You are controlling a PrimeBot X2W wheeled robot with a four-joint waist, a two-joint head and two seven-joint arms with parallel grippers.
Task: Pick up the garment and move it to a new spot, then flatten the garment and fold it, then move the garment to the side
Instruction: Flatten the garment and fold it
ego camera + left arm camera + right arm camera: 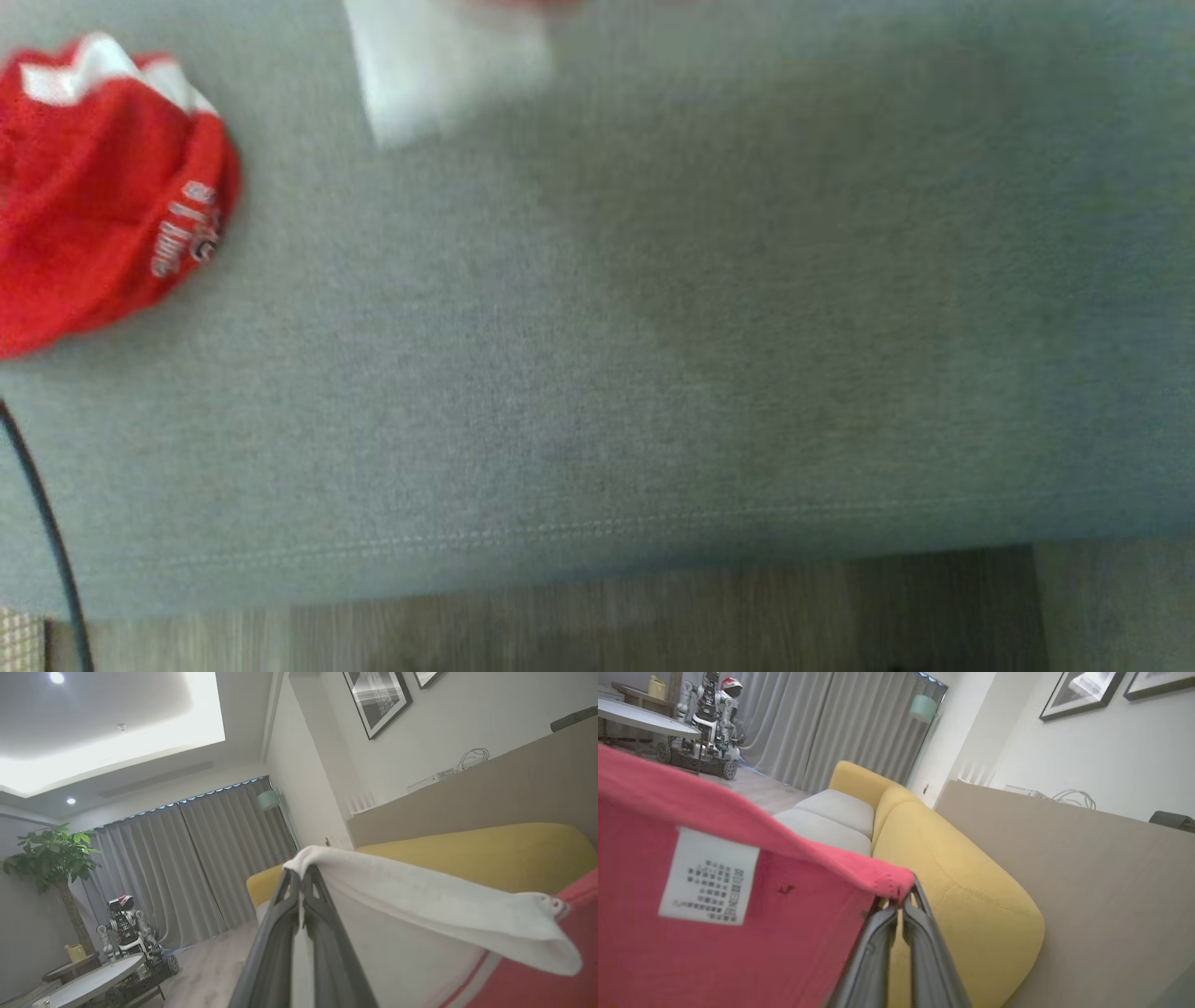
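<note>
The garment (pixel 420 905) is red with a broad white part. In the left wrist view my left gripper (pixel 301 875) is shut on its white edge, and the cloth drapes away to the right, turning red at the frame's edge. Over in the right wrist view my right gripper (pixel 900 905) is shut on a red hem of the garment (pixel 794 933), which spreads to the left and carries a white care label (pixel 710 877). A blurred white piece with a red sliver above it, apparently the garment (pixel 439 65), hangs at the top of the head view.
A grey seat cushion (pixel 653 327) spans the head view, with wooden floor (pixel 653 616) beyond its front seam. A crumpled red cloth with white trim and lettering (pixel 103 196) lies at its left. A dark cable (pixel 47 532) crosses the lower left. A yellow sofa back (pixel 952 868) stands behind.
</note>
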